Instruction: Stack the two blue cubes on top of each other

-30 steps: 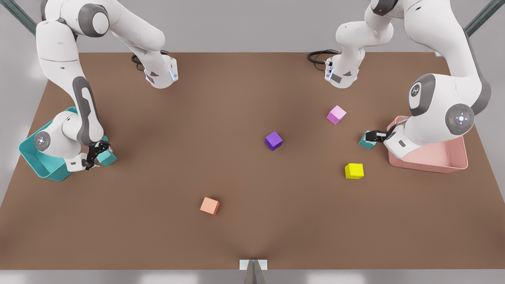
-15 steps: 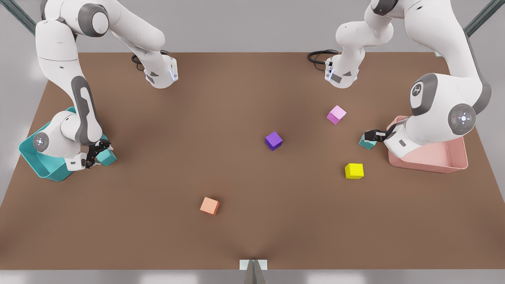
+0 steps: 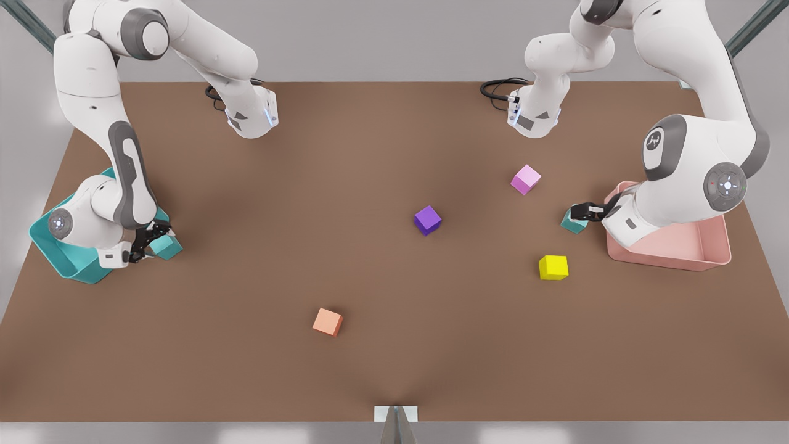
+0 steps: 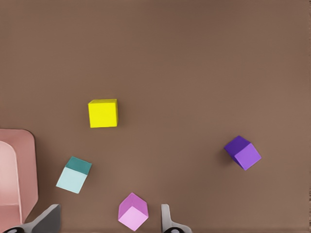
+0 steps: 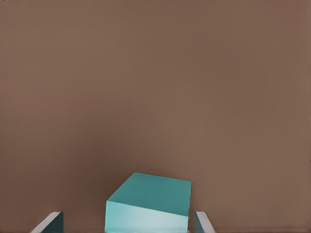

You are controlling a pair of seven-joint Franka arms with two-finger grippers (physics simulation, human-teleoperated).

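The right gripper [image 3: 150, 242] is low at the brown table [image 3: 370, 154], at the front view's left. Its two fingers [image 5: 203, 222] stand apart, one on each side of a small matte teal cube [image 5: 148, 201], with a wide gap showing on one side and a sliver on the other, so the cube is straddled but not clamped. This cube rests on the table. Just behind the gripper's wrist lies a large teal bin [image 3: 61, 259].

The left gripper [image 3: 582, 213] hangs above the table at the front view's right, fingers [image 4: 48, 219] spread wide with nothing clamped. The second small matte teal cube [image 4: 74, 174] lies on the table close by one finger, apart from it, beside the corner of a pale pink tray [image 3: 672, 256]. A light pink cube [image 4: 132, 218] shows between the two fingers, down on the table. Farther out from this gripper sits a yellow cube [image 4: 103, 113], farther again a dark purple cube [image 4: 242, 152], and farthest an orange cube [image 3: 327, 321]. The two teal cubes lie well apart.
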